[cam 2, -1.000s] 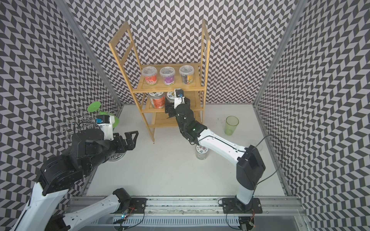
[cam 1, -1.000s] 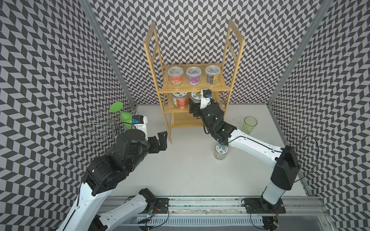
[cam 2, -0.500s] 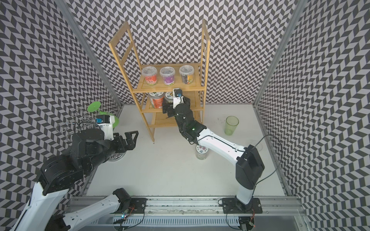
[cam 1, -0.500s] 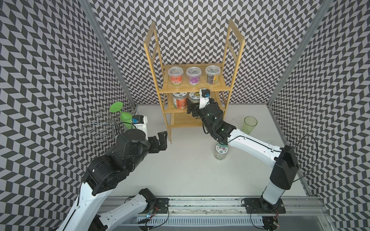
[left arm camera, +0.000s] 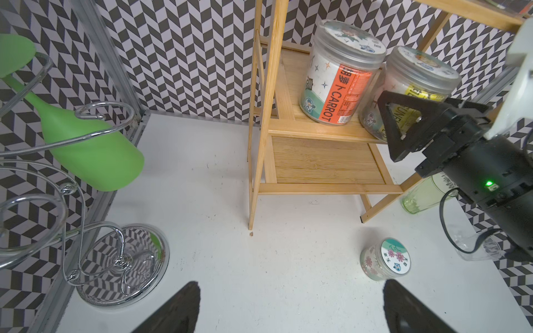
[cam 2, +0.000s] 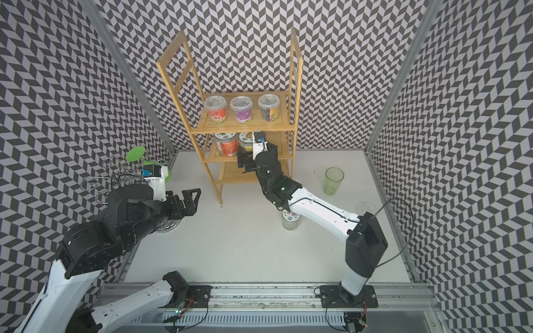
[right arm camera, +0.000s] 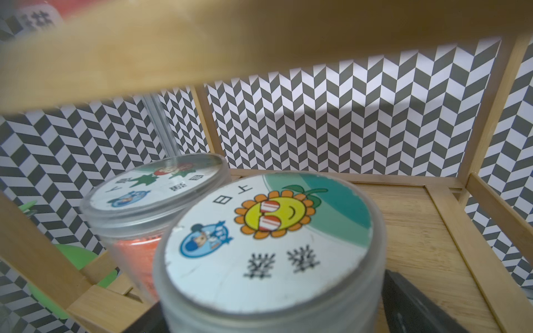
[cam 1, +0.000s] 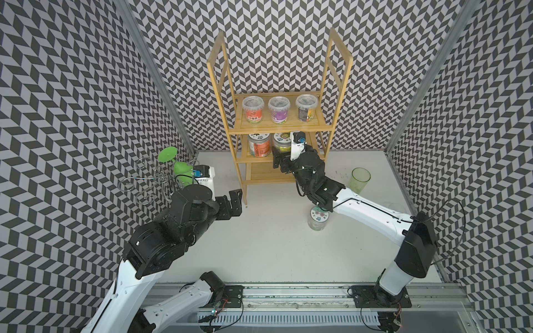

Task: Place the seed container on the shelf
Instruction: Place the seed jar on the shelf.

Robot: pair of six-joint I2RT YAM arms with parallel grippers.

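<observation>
Sitting on the middle tier of the shelf, the seed container with the sunflower-cartoon lid is parked just beside a jar labelled CARROT. It's straddled by the right pincer, jaws spread wide. The left pincer is held wide open above the tabletop. Contents can't be made out through frosted walls and labels. A small flower-lidded jar is stood on the tabletop.

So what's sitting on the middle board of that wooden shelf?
Two lidded jars stand side by side: the carrot jar and the sunflower jar, with the right gripper around the latter. The board beside them is bare. The jars' contents and the wood under them are hidden.
</observation>
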